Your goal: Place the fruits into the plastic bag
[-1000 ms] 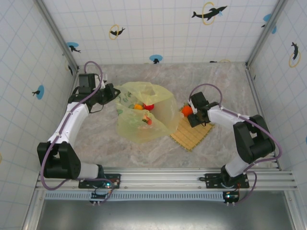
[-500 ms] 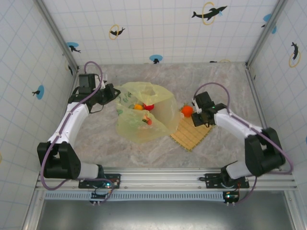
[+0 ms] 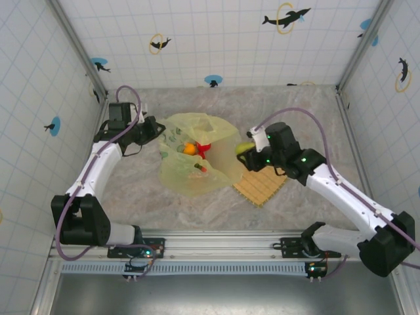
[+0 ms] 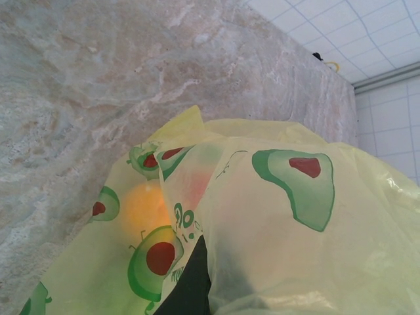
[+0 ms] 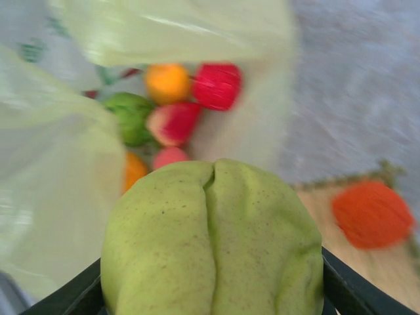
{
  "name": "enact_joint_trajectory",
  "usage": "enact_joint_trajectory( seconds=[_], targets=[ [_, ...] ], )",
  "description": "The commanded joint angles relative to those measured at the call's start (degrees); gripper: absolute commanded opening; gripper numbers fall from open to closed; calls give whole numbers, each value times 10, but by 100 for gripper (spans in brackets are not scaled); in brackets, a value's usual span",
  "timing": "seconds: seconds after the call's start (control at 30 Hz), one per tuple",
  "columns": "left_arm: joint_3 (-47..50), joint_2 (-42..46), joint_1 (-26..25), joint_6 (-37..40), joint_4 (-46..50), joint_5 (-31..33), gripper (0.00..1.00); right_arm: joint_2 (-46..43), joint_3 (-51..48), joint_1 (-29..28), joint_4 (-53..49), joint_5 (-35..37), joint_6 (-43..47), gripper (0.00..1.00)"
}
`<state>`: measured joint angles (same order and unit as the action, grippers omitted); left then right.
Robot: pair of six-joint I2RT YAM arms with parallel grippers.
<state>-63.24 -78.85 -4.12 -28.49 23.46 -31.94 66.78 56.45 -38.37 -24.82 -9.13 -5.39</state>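
The left claw is clamped together on the rim of the plastic bag at its 10 o'clock edge. I judge this props the mouth open toward 3 o'clock. The right claw is clamped on a green fruit and hovers at that mouth, above the fruits inside. An orange fruit waits on the woven mat, at the bag's 4 o'clock on the bench.

1 plastic bag, 1 woven mat, 2 arms, at least 7 fruits.
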Motion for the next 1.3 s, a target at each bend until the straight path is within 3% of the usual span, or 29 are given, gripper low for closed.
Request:
enact_joint_trajectory(
  seconds=[0.0,0.3,0.63,0.97,1.27],
  targets=[
    [7,12,3,-1,-14,-16,0,42,45,-35,50,-28,-1,53],
    [10,16,3,-7,-18,-29,0,163,95,-71,64,29,13,54],
    [25,19,3,-21,-37,-52,0,267,71,-108,180,90,-12,56],
    [28,19,3,-25,-37,-54,0,338,74,-141,319,-37,-75,59],
    [30,23,2,-29,-37,-48,0,362,87,-158,343,-114,-81,60]
  ],
)
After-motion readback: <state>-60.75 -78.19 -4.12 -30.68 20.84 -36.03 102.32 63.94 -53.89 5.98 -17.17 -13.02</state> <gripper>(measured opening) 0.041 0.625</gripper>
